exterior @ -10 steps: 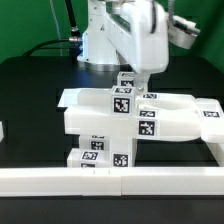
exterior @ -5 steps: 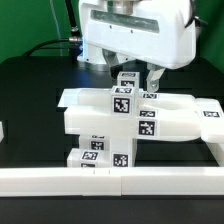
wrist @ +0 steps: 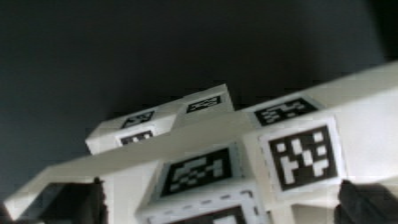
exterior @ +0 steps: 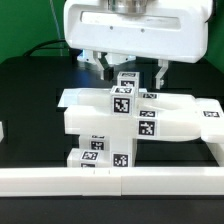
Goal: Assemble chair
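Observation:
The chair is a cluster of white blocky parts with black-and-white tags, lying in the middle of the black table. My gripper hangs just above the cluster's far side. It is open, one finger on each side of the topmost tagged block. Nothing is held. In the wrist view the tagged white parts fill the space under my gripper, and the dark fingertips stand wide apart at the corners.
A long white border rail runs along the table's front, and another rail runs down the exterior view's right. A small white piece shows at the exterior view's left edge. A black cable lies at the back.
The hand has turned broadside to the exterior camera, so both fingers now show spread over the top block. The chair parts have not moved.

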Robot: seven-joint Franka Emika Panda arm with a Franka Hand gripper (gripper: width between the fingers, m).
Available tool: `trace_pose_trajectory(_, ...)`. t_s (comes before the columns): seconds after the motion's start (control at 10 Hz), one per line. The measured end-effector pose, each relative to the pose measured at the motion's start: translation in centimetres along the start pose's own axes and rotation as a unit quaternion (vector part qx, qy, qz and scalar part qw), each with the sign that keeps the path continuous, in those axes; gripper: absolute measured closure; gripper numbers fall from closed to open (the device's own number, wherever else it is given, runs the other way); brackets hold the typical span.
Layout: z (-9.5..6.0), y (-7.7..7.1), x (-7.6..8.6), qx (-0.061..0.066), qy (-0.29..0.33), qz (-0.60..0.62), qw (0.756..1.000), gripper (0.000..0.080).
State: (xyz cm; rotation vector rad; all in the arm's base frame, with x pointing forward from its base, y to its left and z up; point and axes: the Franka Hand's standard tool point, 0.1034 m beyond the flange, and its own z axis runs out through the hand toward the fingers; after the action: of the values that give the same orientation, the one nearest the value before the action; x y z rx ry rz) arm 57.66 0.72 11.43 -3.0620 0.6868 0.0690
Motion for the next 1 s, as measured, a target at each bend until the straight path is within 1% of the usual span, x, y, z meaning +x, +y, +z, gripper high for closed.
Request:
trace_pose_trajectory(0.2,0.02,0.07,0.00,-0.005,0.001,-0.090,0.996,0.0151)
trace_pose_trajectory(0.3,0.02,0.09,0.01,-0.005,0.001,-0.106,0.994,0.0151)
trace_pose_trajectory(0.5,0.00,0.34,0.14,-0.005,0.000,-0.185,0.983,0.0151)
trace_pose_trajectory(0.6,0.01,0.35,0.14,-0.005,0.000,-0.186,0.983,0.0151)
trace_pose_trajectory(0.7,0.00,0.36,0.14,-0.005,0.000,-0.186,0.983,0.0285)
trace_pose_trajectory(0.8,0.00,0.36,0.14,-0.005,0.000,-0.186,0.983,0.0285)
trace_pose_trajectory(0.9,0.00,0.35,0.14,-0.004,0.000,-0.183,0.983,0.0424)
trace_pose_trajectory(1.0,0.00,0.35,0.14,-0.004,0.000,-0.170,0.985,0.0514)
